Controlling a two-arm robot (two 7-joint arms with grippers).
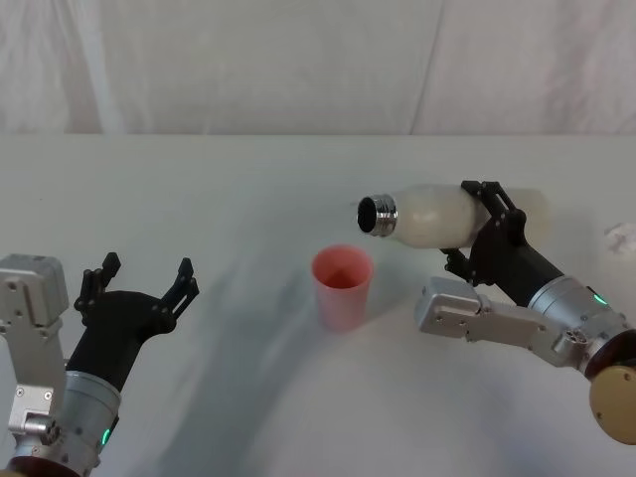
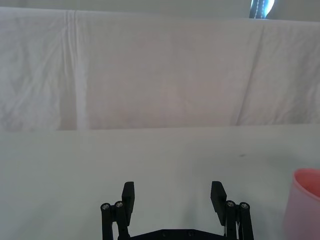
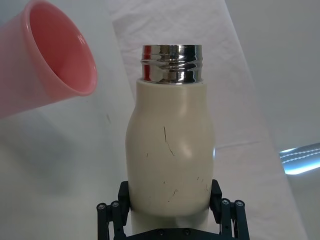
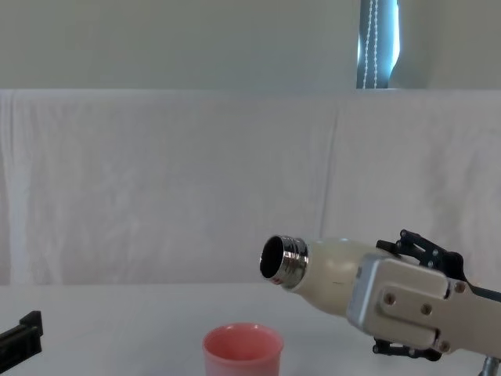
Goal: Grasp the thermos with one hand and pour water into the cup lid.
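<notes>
Seeing the right gripper (image 1: 487, 231) clamping the thermos (image 1: 437, 215) mid-body, lifted clear of the tabletop (image 1: 248, 199) and lying almost level, steel neck aiming at the cup lid (image 1: 343, 286). Lid is standing upright near the tabletop's middle, just below and short of the neck. I'm spotting no stream. Left gripper (image 1: 139, 283) is idling wide open and empty by the near left edge.

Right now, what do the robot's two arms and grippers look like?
Both match. The left gripper and right gripper have black linkage fingers on black tapered wrists, then silver cylindrical segments with small green indicator lights. Each arm carries a boxy light-grey housing with screws; the right arm ends in a tan disc-shaped joint cap.
</notes>
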